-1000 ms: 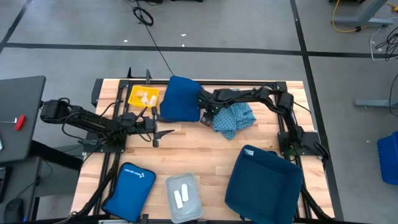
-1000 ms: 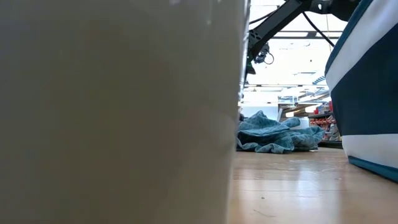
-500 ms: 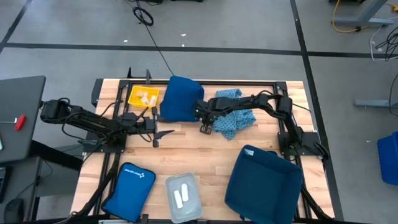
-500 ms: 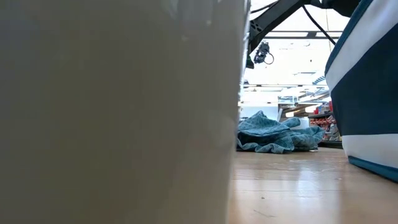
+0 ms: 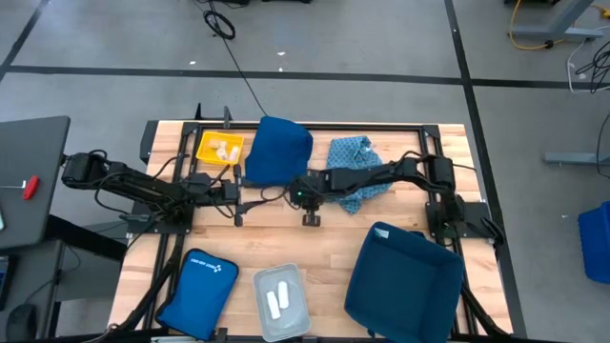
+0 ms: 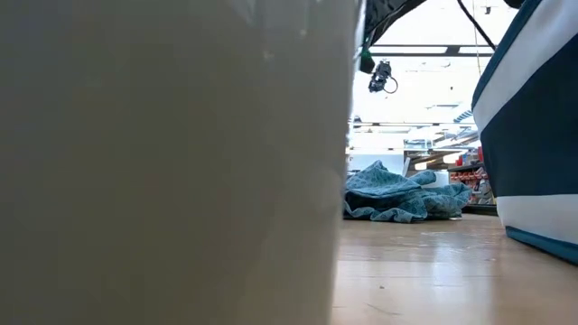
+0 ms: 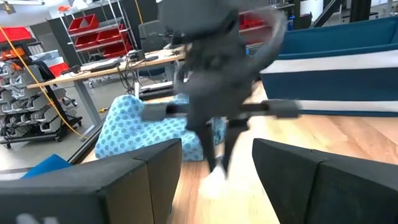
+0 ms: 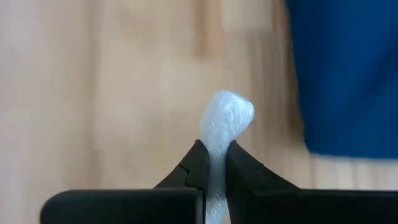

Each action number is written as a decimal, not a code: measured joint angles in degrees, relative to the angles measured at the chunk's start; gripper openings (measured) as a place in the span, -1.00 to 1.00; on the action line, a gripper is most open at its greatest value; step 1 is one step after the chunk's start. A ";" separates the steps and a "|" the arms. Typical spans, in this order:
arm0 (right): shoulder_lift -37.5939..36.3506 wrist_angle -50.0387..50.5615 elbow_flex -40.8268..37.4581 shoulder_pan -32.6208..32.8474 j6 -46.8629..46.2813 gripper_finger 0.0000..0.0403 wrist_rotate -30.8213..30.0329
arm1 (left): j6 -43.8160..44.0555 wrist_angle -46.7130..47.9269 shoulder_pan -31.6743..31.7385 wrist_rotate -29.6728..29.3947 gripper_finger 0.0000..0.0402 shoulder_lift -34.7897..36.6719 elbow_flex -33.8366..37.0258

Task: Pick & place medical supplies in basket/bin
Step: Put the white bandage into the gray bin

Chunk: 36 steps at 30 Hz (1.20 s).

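Note:
My right gripper (image 5: 311, 217) hangs over the middle of the table and is shut on a small white soft roll (image 8: 225, 118). The left wrist view shows it too, pointing down with the white roll (image 7: 214, 182) at its tips. My left gripper (image 5: 240, 206) is open and empty, just left of it, low over the table. Two white rolls (image 5: 279, 301) lie in a clear bin (image 5: 298, 322) at the near edge. More small supplies (image 5: 225, 149) lie in a yellow tray (image 5: 204, 153) at the far left. My right gripper pinches the white roll between its two fingertips (image 8: 198, 163), on the roll's narrowed part (image 8: 215, 153). The fingers come from above, pointing down. The roll's rounded end sticks out past the tips. Whether it touches the table, I cannot tell.
A plain blue cloth (image 5: 276, 151) and a patterned blue cloth (image 5: 355, 154) lie at the far side. A dark blue fabric basket (image 5: 405, 278) stands near right, a blue zip pouch (image 5: 205, 282) near left. The clear bin's wall (image 6: 172, 162) blocks most of the low view.
My right gripper has gone from beside the two cloths toward the table's near edge and a little to the left, out over the bare wood in the middle, close to my left gripper. It has also shut.

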<state>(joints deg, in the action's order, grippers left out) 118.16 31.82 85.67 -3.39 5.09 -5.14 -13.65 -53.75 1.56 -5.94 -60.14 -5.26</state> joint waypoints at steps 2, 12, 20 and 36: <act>-0.40 -4.10 0.00 1.20 1.05 -0.87 -0.02 | 0.17 0.34 0.02 -0.02 0.00 0.00 0.00; -0.85 -21.75 0.04 3.92 6.22 -0.87 1.35 | 1.03 1.32 -0.09 0.39 0.00 0.00 0.71; -0.89 -32.18 -3.30 5.20 7.23 -0.87 2.67 | 1.67 0.24 -0.09 0.55 0.00 0.02 1.55; -14.97 -84.27 -42.25 5.53 3.90 -0.87 7.50 | 2.13 -2.00 -0.09 1.95 0.00 0.00 1.62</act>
<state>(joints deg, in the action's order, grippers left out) 103.19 -52.45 43.42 2.15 8.99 2.36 -11.52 -55.74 1.48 -3.99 -60.14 -3.64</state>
